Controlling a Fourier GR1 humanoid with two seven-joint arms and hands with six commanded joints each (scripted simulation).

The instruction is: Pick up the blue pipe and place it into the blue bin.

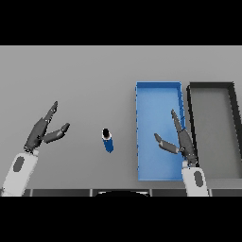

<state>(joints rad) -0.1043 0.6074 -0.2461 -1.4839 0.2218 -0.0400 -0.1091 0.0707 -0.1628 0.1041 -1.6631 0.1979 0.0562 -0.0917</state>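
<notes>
Pipe (108, 140), blue, stands between my open, empty hands, left hand (43, 130) and right hand (179, 139) roughly equally near, blue bin (158, 90) under my right.

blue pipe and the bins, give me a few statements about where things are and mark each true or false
1. The blue pipe lies on the grey table, outside both bins. True.
2. The right hand is curled round the pipe. False: it is open over the blue bin, apart from the pipe.
3. The blue bin stands to the left of the dark bin. True.
4. The left hand is inside the dark bin. False: it is open over the table, left of the pipe.
5. The pipe is to the right of the blue bin. False: it is to its left.
</notes>
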